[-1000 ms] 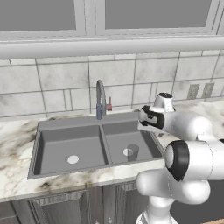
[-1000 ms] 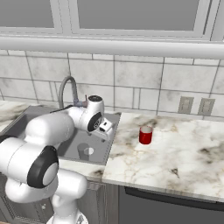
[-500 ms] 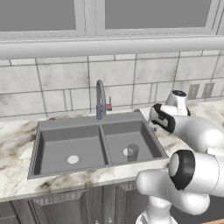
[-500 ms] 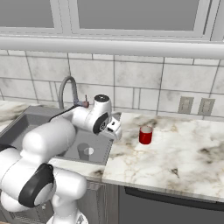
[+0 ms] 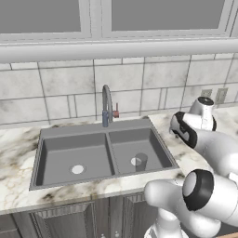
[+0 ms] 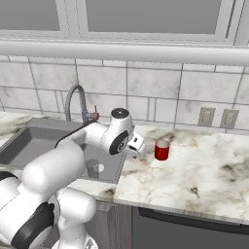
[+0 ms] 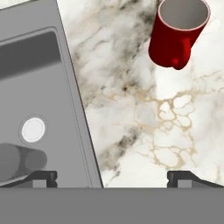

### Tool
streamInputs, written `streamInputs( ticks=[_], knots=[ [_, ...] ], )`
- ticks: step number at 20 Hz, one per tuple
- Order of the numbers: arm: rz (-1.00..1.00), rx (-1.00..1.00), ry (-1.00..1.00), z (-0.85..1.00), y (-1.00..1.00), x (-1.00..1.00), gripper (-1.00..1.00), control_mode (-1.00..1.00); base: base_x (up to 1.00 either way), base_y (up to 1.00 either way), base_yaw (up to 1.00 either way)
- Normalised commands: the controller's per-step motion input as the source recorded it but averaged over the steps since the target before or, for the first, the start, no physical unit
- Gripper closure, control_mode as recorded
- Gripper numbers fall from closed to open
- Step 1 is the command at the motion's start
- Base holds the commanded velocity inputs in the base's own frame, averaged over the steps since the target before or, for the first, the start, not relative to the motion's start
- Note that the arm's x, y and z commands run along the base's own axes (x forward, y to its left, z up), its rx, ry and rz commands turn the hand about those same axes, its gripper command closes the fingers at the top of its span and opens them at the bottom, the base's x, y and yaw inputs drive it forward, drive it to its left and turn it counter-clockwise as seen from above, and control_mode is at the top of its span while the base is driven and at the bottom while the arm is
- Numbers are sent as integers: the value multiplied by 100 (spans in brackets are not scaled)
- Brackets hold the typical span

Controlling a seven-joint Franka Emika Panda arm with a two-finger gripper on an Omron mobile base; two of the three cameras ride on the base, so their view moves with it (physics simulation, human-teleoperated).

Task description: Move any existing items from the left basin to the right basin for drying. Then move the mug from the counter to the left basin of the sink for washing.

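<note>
The red mug (image 6: 162, 150) (image 7: 177, 35) stands upright on the marble counter (image 6: 199, 170) (image 7: 144, 118), just right of the sink (image 5: 104, 132). My gripper (image 6: 138, 145) (image 7: 116, 178) hovers above the counter between the sink's right rim and the mug, open, with nothing between its fingers. In the hand view the mug sits ahead and to the right of the fingertips. The grey cup (image 5: 141, 161) (image 7: 17, 159) stands in the narrower right basin (image 5: 153, 146) beside its drain. The wider left basin (image 5: 69, 155) holds just its pale drain.
An arched grey faucet (image 5: 107, 104) (image 6: 73, 99) with a red handle rises behind the sink's divider. Tiled wall with two outlets (image 6: 216, 117) backs the counter. Open marble stretches right of the mug (image 6: 214, 165). My own white arm crosses over the sink's right side.
The arm has swung right, from over the right basin onto the counter toward the red mug. The gripper stayed open. The grey cup has not moved.
</note>
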Motion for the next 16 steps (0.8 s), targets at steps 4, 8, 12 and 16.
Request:
streamInputs(
  ticks=[4,8,12,16],
  knots=[
    [0,-5,-2,12,-40,-9,-100,-100,0,0,0],
    [0,-2,-1,6,-40,-4,-100,-100,0,0,0],
    [0,-1,0,2,-40,0,-100,-100,0,0,0],
    [0,0,0,0,-37,0,-100,-100,0,0,0]
  ],
)
